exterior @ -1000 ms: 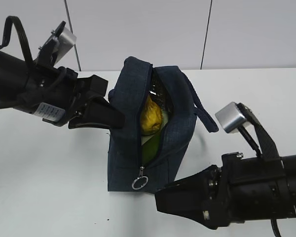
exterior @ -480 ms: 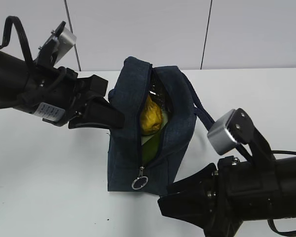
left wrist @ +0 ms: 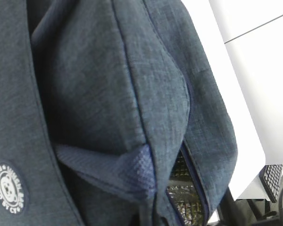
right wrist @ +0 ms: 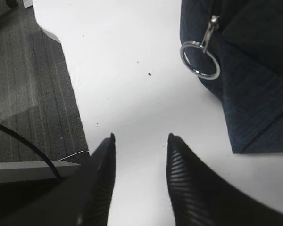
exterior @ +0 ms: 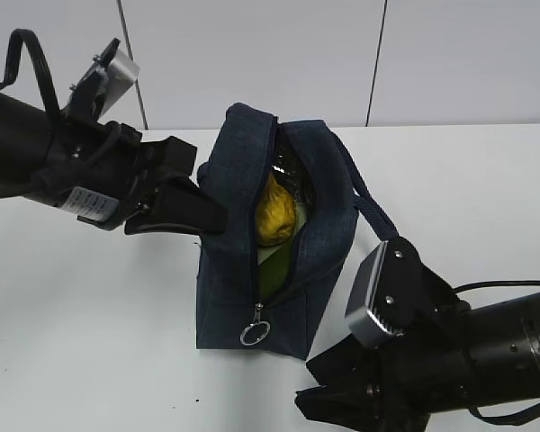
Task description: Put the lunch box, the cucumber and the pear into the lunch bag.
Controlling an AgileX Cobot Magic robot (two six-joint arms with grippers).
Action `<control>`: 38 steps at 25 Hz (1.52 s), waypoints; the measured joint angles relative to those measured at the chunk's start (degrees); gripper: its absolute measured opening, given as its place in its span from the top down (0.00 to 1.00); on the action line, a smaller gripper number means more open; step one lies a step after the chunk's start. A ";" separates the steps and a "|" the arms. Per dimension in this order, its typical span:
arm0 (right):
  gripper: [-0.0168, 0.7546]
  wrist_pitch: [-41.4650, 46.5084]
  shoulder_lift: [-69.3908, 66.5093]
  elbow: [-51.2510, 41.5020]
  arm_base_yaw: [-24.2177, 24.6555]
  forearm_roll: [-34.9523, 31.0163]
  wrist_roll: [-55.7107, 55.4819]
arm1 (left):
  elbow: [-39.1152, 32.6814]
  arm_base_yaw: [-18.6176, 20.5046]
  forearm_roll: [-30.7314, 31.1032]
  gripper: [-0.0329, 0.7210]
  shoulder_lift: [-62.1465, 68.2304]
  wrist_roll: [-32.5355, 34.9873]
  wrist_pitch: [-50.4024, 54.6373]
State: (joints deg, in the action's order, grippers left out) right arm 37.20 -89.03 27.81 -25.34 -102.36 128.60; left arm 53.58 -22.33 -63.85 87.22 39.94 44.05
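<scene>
The right gripper [right wrist: 140, 141] has its fingers [right wrist: 186, 174] spread apart with nothing between them, only bare tabletop [right wrist: 127, 70], and it stands just beside the near end of the bag [exterior: 274, 243], close to the ring pull [right wrist: 200, 60]. The left gripper [exterior: 191, 209] has its fingers pressed together at the left wall of the bag; I judge that they pinch the fabric there to hold the mouth open, but the contact itself is hidden. Inside the opening the pear [exterior: 274, 214] is seen, yellow, and below it something pale green [exterior: 277, 259], perhaps the lunch box or the cucumber; I cannot tell which one. No task thing lies on the tabletop, so the packing seems nearly done. The risks come from the bag itself. It is soft and stands narrow, so if the left fingers pull or let go suddenly, it can tip and the pear can roll out through the open zipper. If the right gripper goes for the ring with its fingers this wide, they can slide off it or push the bag away. The strap [exterior: 367, 205] lies near the right arm and may catch on it.
</scene>
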 joint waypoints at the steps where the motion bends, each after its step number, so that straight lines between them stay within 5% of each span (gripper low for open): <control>1: 0.60 0.00 -0.54 0.43 0.00 0.00 1.11 | 0.00 0.00 0.00 0.98 0.00 0.00 0.00; 9: 0.49 -1.65 -2.34 5.15 0.00 -0.26 6.13 | 0.00 0.00 0.07 0.98 0.00 0.00 0.00; 38: 0.49 4.51 -15.11 12.70 -0.70 -0.35 9.15 | 0.00 0.00 0.01 0.98 0.21 1.35 -0.53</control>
State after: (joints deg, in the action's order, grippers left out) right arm 41.71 -104.14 40.51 -26.03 -102.71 137.76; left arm 53.58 -22.33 -63.84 87.43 41.29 43.52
